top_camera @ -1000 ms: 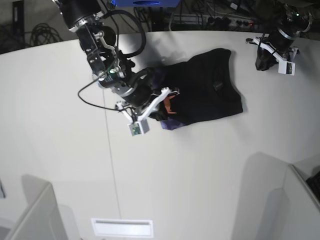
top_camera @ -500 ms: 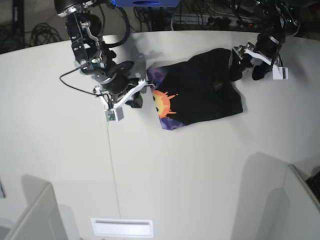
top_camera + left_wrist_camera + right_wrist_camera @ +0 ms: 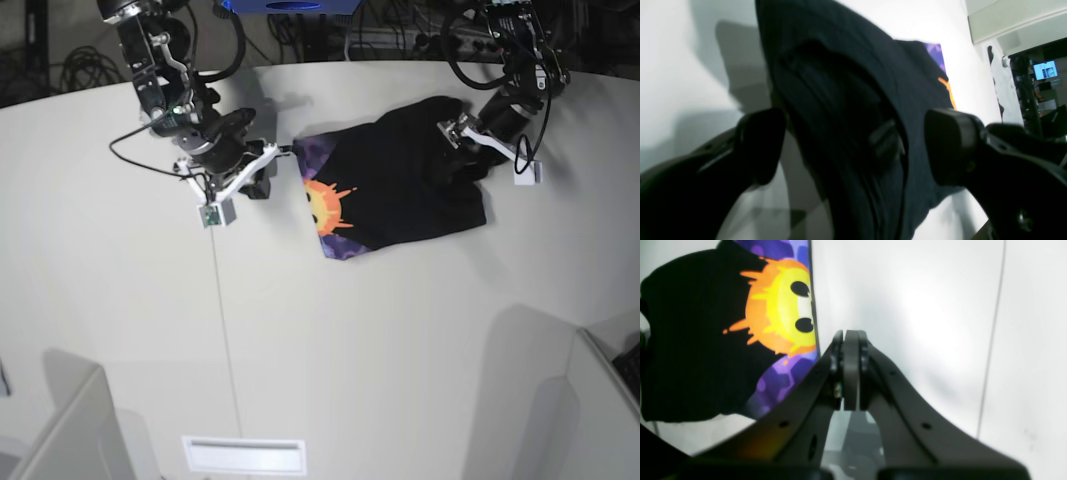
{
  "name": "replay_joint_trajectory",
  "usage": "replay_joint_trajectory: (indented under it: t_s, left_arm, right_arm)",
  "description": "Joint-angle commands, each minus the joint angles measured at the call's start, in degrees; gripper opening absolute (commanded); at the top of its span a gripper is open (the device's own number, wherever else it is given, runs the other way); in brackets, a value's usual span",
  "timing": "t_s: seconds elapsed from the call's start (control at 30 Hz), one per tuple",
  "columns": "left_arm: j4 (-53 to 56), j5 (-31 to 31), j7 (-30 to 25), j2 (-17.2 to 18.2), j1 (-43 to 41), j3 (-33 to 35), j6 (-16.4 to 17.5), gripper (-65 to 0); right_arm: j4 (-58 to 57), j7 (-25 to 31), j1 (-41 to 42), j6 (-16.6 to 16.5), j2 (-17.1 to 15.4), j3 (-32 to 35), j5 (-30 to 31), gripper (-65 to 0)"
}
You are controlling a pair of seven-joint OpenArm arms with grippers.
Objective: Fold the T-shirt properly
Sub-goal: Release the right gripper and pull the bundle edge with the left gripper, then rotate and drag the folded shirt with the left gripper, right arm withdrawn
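Observation:
The black T-shirt (image 3: 410,185) lies folded on the white table (image 3: 380,330), with the orange-yellow sun face print (image 3: 322,205) on purple showing along its left edge. My right gripper (image 3: 283,153) is shut and empty, just left of the shirt's upper left corner. In the right wrist view the shut fingers (image 3: 850,370) sit right of the sun print (image 3: 783,323). My left gripper (image 3: 463,150) is open over the shirt's upper right part. In the left wrist view its fingers (image 3: 761,146) straddle a raised black fold (image 3: 846,133).
A thin seam (image 3: 218,300) runs down the table. Grey partitions stand at the front left (image 3: 70,420) and front right (image 3: 590,400). A white slot (image 3: 243,455) lies at the front edge. Cables and gear line the back.
My right gripper has drawn back to the left from over the shirt's left edge, so the sun print shows. My left arm has come from the far right onto the shirt.

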State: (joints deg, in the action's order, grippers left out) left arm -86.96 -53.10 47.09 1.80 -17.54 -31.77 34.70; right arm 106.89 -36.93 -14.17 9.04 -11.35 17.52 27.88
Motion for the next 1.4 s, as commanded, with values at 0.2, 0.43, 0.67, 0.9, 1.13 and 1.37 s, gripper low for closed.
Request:
replay_joint_trajectory:
  t_s: [0.2,0.43,0.67,0.9,1.13,1.37]
  left_arm:
    - [-0.1,-0.2,-0.3,0.5,-0.1,5.5,-3.1,-21.1]
    - [-0.6,-0.2,0.1,0.7,0.1,5.6,-5.0,-52.2]
    - [-1.4,3.9,0.2,7.0,1.4,13.5,-6.2,-65.0]
    - [-1.7,9.0,0.2,15.8,5.9,27.1,-9.0,-65.0]
    - [-1.8,13.1,0.2,23.7,13.5,43.3,-9.0,-65.0]
    - [-1.8,20.8,0.2,25.3,21.6,56.1,-9.0,-65.0]
  right_arm:
    - [1.3,1.4,-1.2,-0.3,0.2,-5.4,0.2,-65.0]
    - [1.3,1.4,-2.6,-0.3,0.1,-9.7,0.2,-65.0]
    - [1.3,1.4,-4.2,-0.3,0.0,-9.9,0.2,-65.0]
    - [0.9,1.4,-6.4,-0.3,3.0,-19.6,0.2,-65.0]
    - [0.9,1.2,-9.1,-0.3,4.3,-29.2,0.2,-65.0]
    - [0.9,1.3,-12.6,-0.3,6.0,-35.0,0.2,-65.0]
